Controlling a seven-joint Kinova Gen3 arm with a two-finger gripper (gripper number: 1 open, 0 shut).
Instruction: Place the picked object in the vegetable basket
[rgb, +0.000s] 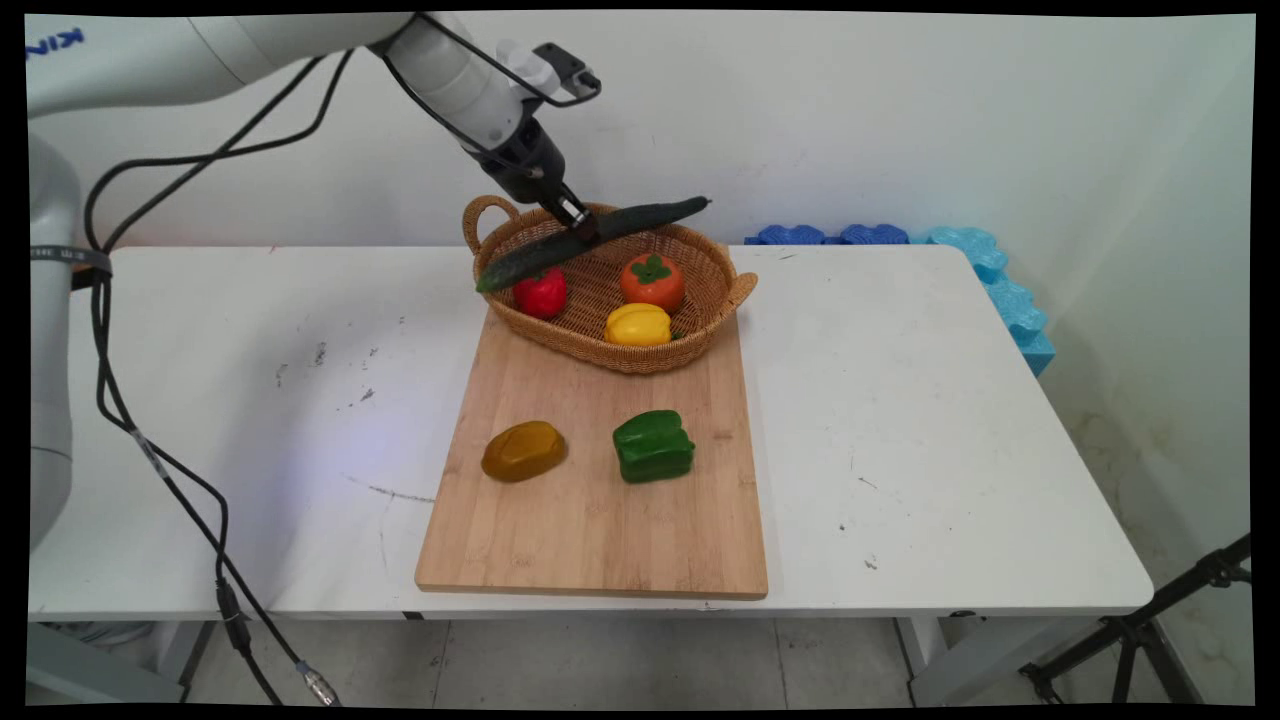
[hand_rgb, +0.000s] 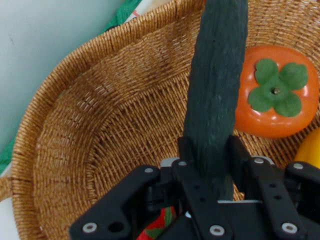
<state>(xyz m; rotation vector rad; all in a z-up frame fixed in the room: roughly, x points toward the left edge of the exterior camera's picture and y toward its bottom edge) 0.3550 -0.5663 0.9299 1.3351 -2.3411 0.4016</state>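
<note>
Gripping the cucumber tight mid-length, gripper poised over the wicker basket — best kept level, clear of the persimmon.

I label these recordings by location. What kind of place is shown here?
Probably a robot lab or test room, not a kitchen: a bare white table against a plain wall, blue foam pieces behind it, and toy-like vegetables in a wicker basket on a wooden board.

A white table, scuffed and marked, is set against a plain white wall. Blue foam pieces are wedged behind its far right corner. A pale tiled floor is seen beneath, and a black tripod leg at the lower right.
</note>
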